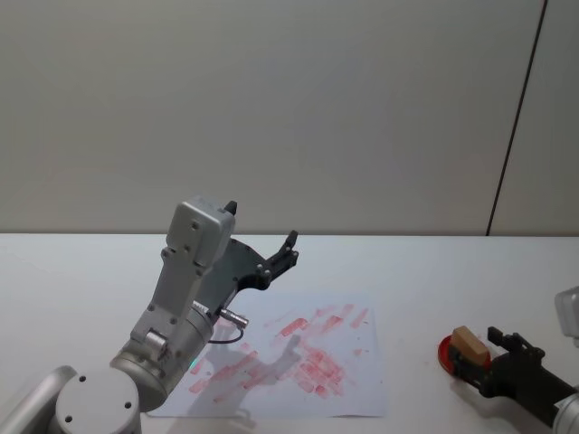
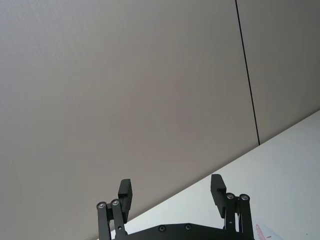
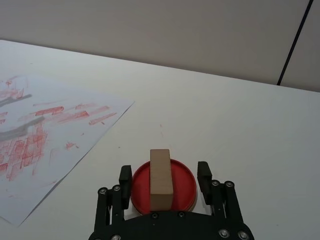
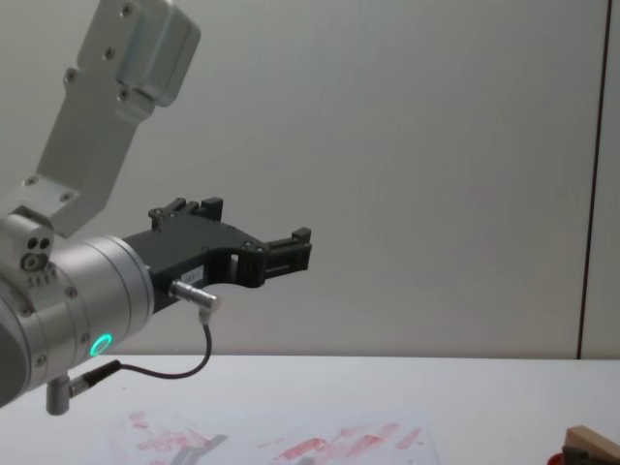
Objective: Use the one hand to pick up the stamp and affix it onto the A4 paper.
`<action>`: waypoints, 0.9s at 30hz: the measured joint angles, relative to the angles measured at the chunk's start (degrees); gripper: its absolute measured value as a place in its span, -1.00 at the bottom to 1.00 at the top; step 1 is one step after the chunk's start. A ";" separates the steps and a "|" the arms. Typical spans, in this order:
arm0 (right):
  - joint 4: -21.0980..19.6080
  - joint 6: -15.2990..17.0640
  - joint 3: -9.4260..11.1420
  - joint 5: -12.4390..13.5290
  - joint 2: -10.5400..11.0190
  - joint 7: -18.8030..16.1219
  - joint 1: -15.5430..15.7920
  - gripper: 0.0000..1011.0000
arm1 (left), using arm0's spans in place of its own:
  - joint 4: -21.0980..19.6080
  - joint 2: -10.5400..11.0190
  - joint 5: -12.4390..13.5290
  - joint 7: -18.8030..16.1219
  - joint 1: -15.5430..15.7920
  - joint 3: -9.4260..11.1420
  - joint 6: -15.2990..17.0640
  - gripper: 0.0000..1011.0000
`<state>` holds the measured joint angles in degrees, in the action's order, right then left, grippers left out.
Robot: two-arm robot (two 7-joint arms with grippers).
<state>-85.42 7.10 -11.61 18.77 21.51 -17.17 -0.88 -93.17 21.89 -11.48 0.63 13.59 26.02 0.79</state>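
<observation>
With the left claw (image 2: 170, 181) spread aloft, your right claw (image 3: 164, 171) gaped around the stamp (image 3: 161, 186), which looked light, rigid and grippable by its long sides.

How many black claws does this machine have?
2. The left claw hangs open, raised near the paper; the right claw sits open around the stamp on the red pad.

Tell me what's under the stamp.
The stamp sits on a flat red round pad, between the fingers of the open right claw. The block covers the pad's middle and its own underside. The left claw hangs raised, open.
</observation>
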 joint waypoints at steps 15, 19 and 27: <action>0.99 -1.18 -0.19 0.12 -0.20 -1.22 -0.33 -0.22 | 0.00 0.00 0.00 0.00 0.00 0.00 0.00 0.98; 0.96 -1.65 -0.19 -0.09 -0.20 -1.10 -0.31 -0.51 | 0.00 0.00 0.00 -0.01 0.00 0.00 0.00 0.98; 0.56 -2.83 -0.20 -0.60 -0.16 -1.04 -0.26 -0.56 | 0.00 0.00 0.00 0.00 0.00 0.00 0.00 0.98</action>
<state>-84.86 4.26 -11.82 18.17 21.36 -18.21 -1.14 -93.17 21.89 -11.48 0.62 13.59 26.02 0.79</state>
